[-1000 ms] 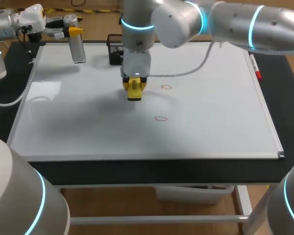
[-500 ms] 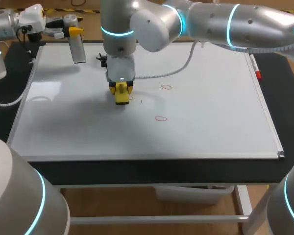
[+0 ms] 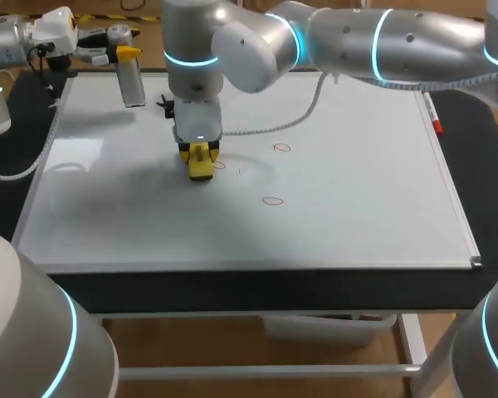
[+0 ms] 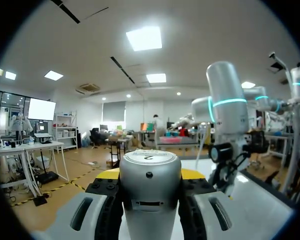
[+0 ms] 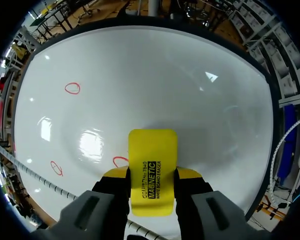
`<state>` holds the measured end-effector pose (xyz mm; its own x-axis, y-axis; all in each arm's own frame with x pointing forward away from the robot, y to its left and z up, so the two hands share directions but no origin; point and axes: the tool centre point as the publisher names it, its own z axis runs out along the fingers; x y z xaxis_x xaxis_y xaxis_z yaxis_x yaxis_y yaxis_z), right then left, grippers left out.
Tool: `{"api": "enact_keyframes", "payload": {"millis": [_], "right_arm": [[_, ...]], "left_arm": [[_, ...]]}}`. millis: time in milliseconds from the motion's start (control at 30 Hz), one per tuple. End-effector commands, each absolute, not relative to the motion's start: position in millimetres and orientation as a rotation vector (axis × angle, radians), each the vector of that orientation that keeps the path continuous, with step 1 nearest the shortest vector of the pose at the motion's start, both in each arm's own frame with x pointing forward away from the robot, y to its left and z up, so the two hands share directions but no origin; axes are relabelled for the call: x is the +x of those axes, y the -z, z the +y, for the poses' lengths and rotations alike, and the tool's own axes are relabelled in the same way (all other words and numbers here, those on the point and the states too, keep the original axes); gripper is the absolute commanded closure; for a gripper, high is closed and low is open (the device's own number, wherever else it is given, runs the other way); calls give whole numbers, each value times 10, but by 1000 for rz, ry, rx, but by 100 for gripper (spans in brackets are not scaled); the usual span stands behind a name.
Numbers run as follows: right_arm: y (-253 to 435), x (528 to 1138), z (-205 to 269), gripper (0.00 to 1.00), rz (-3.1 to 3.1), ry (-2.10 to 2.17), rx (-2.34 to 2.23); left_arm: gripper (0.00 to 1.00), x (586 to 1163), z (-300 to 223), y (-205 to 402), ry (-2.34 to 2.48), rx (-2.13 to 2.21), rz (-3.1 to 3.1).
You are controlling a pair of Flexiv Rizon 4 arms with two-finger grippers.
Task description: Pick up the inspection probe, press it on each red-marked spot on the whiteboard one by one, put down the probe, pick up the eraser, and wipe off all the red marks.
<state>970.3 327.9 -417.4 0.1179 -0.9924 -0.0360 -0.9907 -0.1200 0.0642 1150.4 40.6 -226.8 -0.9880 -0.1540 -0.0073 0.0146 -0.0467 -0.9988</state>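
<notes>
Two arms stand over a whiteboard (image 3: 357, 224) that lies flat on a dark surface (image 3: 249, 288).

**Right arm** (image 3: 382, 37): it enters from the right and reaches past the middle. Its right hand (image 3: 200, 157) points down over the left-centre of the board.

**Right hand:** it is clamped on a yellow eraser (image 3: 201, 169), with one yellow-tipped finger on each long side. In the right wrist view the eraser (image 5: 152, 150) juts ahead of the hand (image 5: 152, 173) toward the board. Whether the eraser touches the board cannot be told.

**Red marks:** three small red rings are drawn on the board.
- The nearest mark (image 3: 220, 165) lies just beside the eraser. In the right wrist view it (image 5: 120, 161) is partly hidden by the eraser's edge.
- The second mark (image 3: 281, 148) lies farther right.
- The third mark (image 3: 271, 200) lies nearer the front edge, well apart from the eraser.

**Left arm** (image 3: 0, 50): it stays at the far left corner. Its left hand (image 3: 123, 53) grips the inspection probe (image 3: 133, 83), a silver cylinder hanging down over the far left corner of the board. In the left wrist view the probe (image 4: 150, 187) fills the gap between the fingers, and a yellow tip shows on either side.

**Other items:** a red marker pen (image 3: 432, 113) lies along the right rim of the board. A white cable (image 3: 290, 123) from the right arm sags over the far part of the board.
</notes>
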Motion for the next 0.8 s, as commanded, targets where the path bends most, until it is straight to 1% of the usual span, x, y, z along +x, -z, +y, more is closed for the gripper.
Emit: {"api": "enact_keyframes", "payload": {"millis": [33,800], "right_arm": [[4191,9711,3292,100,-2063,103,2332],[4292,9717,3122,100,-2077,91,2295]], "left_arm": [[100,11524,410,2264,2190,-148,2086],[100,11524,410,2264,2190,-148,2086]]}}
